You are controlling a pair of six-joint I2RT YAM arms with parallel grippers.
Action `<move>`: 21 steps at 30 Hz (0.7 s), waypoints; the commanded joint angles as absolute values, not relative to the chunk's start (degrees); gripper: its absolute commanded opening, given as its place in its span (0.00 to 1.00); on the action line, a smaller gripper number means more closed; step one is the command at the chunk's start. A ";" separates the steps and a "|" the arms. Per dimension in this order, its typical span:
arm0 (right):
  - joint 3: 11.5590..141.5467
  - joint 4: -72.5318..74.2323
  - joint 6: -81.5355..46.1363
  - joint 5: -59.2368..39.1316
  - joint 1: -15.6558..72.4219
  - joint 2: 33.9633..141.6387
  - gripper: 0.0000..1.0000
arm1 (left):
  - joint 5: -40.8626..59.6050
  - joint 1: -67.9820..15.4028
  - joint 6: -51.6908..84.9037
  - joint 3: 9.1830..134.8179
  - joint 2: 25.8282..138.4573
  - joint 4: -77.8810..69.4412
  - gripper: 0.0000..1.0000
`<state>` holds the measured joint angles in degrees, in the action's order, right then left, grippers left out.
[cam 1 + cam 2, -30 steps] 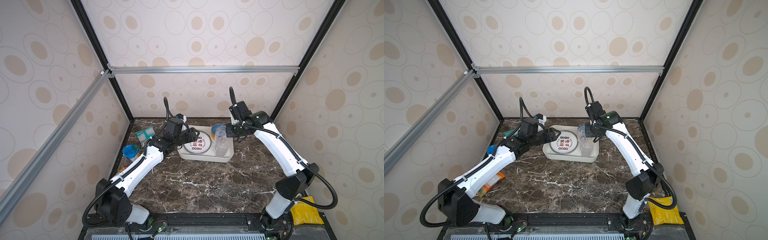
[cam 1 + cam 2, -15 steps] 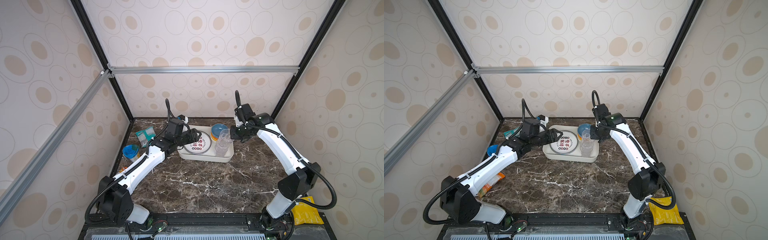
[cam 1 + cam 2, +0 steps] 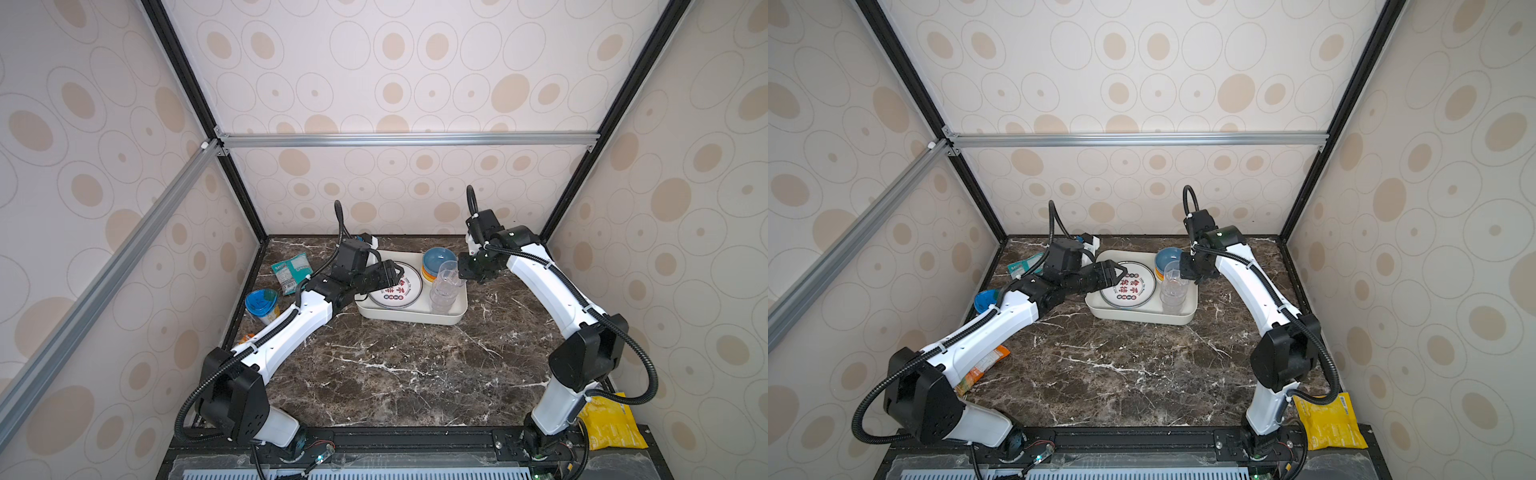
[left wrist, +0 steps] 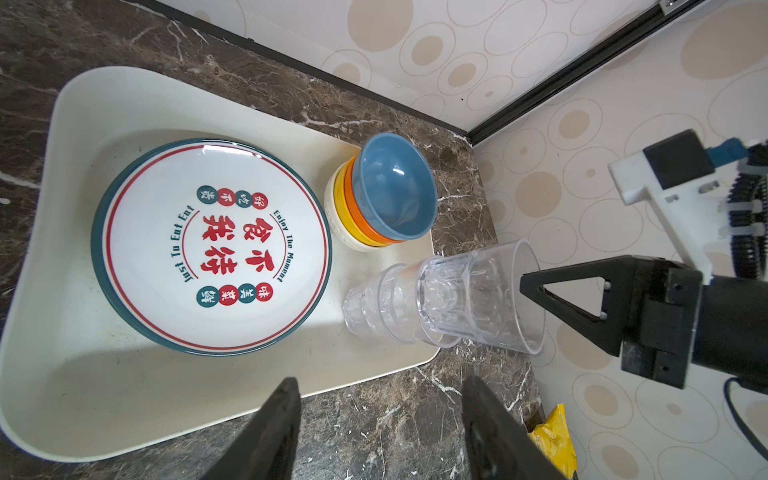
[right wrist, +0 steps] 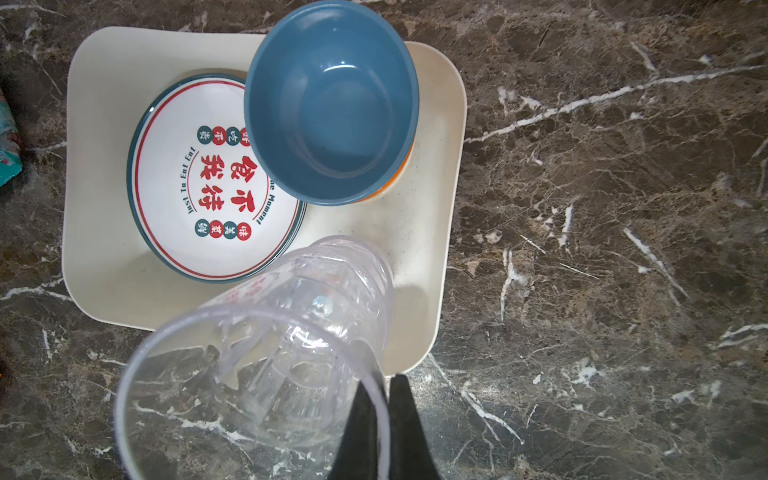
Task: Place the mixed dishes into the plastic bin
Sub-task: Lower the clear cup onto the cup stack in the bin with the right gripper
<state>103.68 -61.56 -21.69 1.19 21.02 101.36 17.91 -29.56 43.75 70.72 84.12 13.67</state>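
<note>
Pinching rim of top clear cup (image 5: 257, 374), R gripper (image 5: 380, 415) is holding it tilted atop cup stack (image 4: 374, 303) in plastic bin (image 4: 83, 374); L gripper (image 4: 380, 386) is hovering, jaws apart, near plate (image 4: 212, 245).

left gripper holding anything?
No, the left gripper stands open and empty, near the rim of the plastic bin.

The bin (image 3: 409, 319) sits on the counter (image 3: 395, 374) near the back wall, holding a stack of plates (image 3: 395, 291) on its left, a stack of bowls (image 3: 436, 259) in its back right corner and a stack of cups (image 3: 444, 296) just before the bowls, the right claw (image 3: 461, 272) at the top cup (image 3: 449, 271)'s rim. Left of the bin are a snack packet (image 3: 291, 270) and, nearer the front, a lidded cup (image 3: 262, 303)
</note>
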 commanded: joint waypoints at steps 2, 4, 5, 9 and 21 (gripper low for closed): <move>103.01 -61.00 -22.15 0.62 20.61 102.40 0.00 | 18.45 -29.35 44.47 70.31 84.46 12.07 0.62; 103.01 -60.91 -22.17 0.53 20.57 102.83 0.00 | 18.41 -29.34 44.56 70.14 84.59 12.00 0.62; 103.01 -60.91 -22.14 0.46 20.55 103.12 0.00 | 18.45 -29.31 44.51 70.14 84.63 12.02 0.62; 103.00 -60.87 -22.23 0.22 20.56 103.80 0.00 | 18.46 -29.33 44.73 69.72 84.64 11.72 0.63; 105.27 -62.36 -22.41 0.00 20.53 103.46 0.24 | 18.06 -29.29 45.05 68.95 84.23 11.28 0.63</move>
